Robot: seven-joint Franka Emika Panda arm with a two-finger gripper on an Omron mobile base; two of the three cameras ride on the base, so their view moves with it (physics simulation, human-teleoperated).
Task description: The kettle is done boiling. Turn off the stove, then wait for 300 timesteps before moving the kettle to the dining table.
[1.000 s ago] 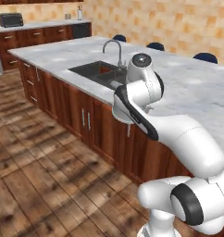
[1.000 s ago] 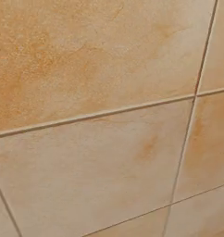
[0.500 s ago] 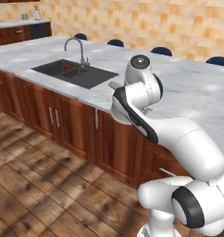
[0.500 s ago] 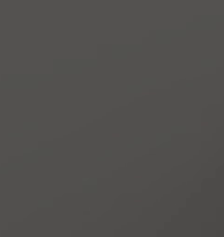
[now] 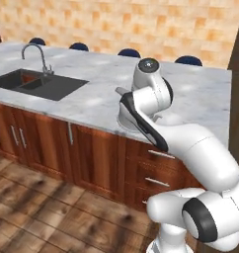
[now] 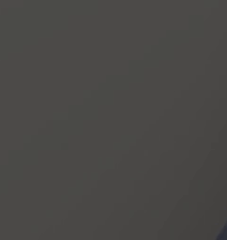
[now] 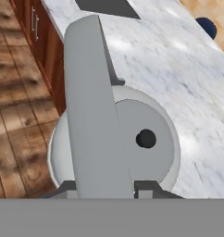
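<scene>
Kettle (image 7: pixel 132 143) is hanging over the surface's (image 5: pixel 200 94) front edge, my fingers (image 7: pixel 104 187) clamped tight on its handle (image 7: pixel 93 106); I'm thinking it wants lowering level, well inboard.

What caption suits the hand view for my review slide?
Gripper shut on the kettle by its curved handle, held at the dining table edge, partly over marble, partly over wood floor.
</scene>
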